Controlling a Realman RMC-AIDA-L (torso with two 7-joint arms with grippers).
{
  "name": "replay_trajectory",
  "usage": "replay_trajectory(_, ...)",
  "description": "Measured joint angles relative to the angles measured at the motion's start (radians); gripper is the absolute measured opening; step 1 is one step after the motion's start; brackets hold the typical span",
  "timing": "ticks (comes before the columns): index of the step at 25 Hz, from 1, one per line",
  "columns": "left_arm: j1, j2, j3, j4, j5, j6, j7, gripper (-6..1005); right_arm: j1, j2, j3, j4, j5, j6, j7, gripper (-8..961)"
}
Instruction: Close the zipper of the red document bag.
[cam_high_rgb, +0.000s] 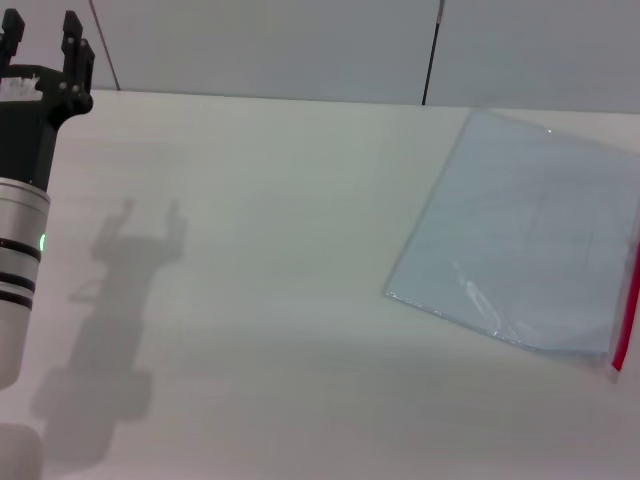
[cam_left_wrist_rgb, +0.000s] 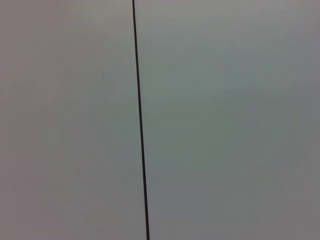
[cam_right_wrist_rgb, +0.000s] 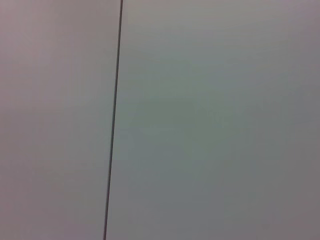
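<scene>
The document bag (cam_high_rgb: 525, 240) lies flat on the table (cam_high_rgb: 260, 300), its red zipper edge (cam_high_rgb: 627, 315) running off-frame, so shut or open, nobody can tell. Well away from the bag, the left gripper (cam_high_rgb: 42, 35) hovers, fingers spread, holding nothing. The right gripper is out of sight.

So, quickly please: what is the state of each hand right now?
Left hand: open, holding nothing, raised at the table's far left, far from the document bag.
Right hand: not in view.
</scene>
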Motion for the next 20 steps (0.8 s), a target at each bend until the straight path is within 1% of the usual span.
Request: replay_trajectory(20, -0.002, -0.001, -0.004, 0.0, -0.006, 0.01, 0.003, 573, -0.004, 0.0, 0.005, 0.0, 0.003, -0.003, 0.0, 884)
